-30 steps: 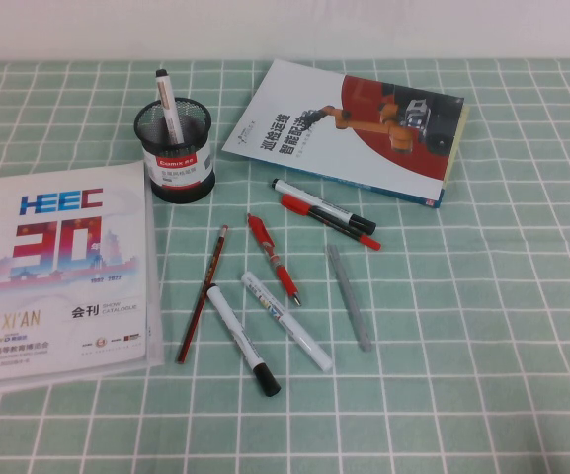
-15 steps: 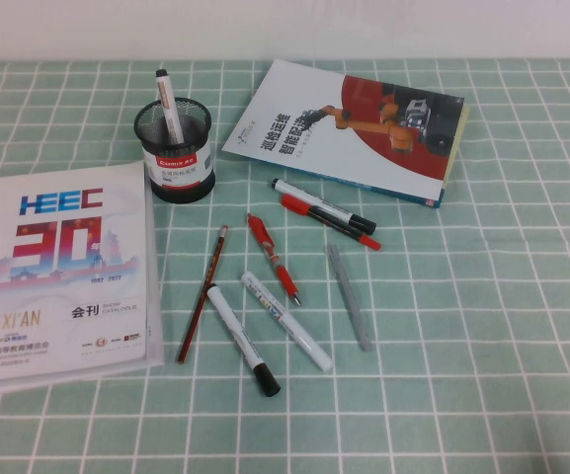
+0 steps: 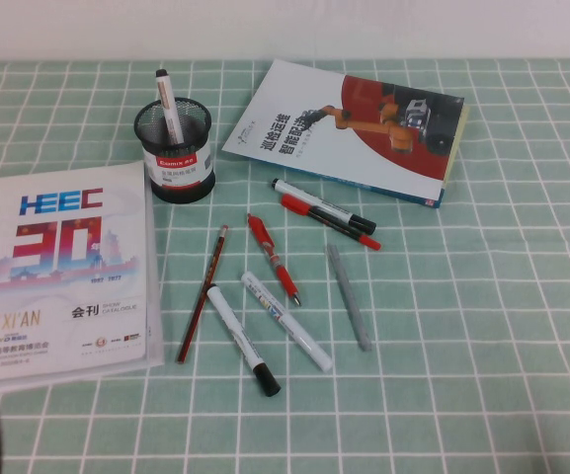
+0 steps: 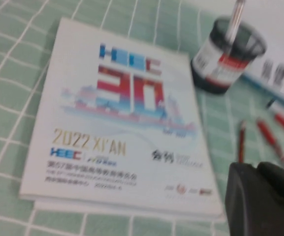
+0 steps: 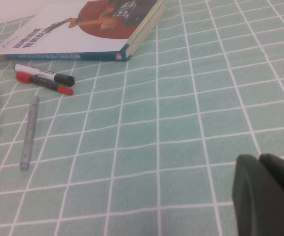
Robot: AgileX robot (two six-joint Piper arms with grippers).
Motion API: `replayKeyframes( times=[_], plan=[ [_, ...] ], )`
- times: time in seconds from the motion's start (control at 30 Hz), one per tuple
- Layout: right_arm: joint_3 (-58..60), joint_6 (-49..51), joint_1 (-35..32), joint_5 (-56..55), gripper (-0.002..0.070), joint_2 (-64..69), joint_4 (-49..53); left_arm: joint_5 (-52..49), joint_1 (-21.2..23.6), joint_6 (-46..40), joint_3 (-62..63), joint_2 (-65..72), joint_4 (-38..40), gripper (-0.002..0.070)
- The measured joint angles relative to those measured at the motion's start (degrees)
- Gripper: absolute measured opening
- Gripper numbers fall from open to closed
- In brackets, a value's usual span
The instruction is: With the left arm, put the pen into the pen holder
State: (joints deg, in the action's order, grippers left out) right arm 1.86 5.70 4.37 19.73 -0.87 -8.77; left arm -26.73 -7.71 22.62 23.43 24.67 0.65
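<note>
Heads up: your left tool (image 4: 265, 196) hangs in front of the catalogue (image 3: 57, 276), right tool (image 5: 269, 191) parked over bare surface (image 3: 482, 375), both are shut, and the pen (image 3: 203, 294) touches a white marker (image 3: 242, 339), so you'll likely nudge that, or grab the red click pen (image 3: 273, 257) instead.

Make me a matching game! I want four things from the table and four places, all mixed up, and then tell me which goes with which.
Things:
1. pen
2. pen holder
3. grey pen
4. left gripper

Places:
A. in front of the white booklet
B. far side of the table, a white pen standing in it
C. right of the red click pen
D. flat, beside the booklet's right edge

Pairs: 1-D, 2-B, 3-C, 4-A

The right gripper hangs over bare cloth.
</note>
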Motion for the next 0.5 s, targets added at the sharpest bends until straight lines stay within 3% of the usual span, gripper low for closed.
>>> replayKeyframes(
  times=[0.23, 0.5],
  plan=[
    [0.00, 0.00, 0.00, 0.00, -0.0020, 0.00, 0.00, -16.47, 0.00, -17.55, 17.63, 20.84, 7.71, -0.0001],
    [0.00, 0.00, 0.00, 0.00, -0.0020, 0.00, 0.00, -18.50, -1.66, -28.77, 29.11, 40.41, 16.16, -0.0001]
  ],
)
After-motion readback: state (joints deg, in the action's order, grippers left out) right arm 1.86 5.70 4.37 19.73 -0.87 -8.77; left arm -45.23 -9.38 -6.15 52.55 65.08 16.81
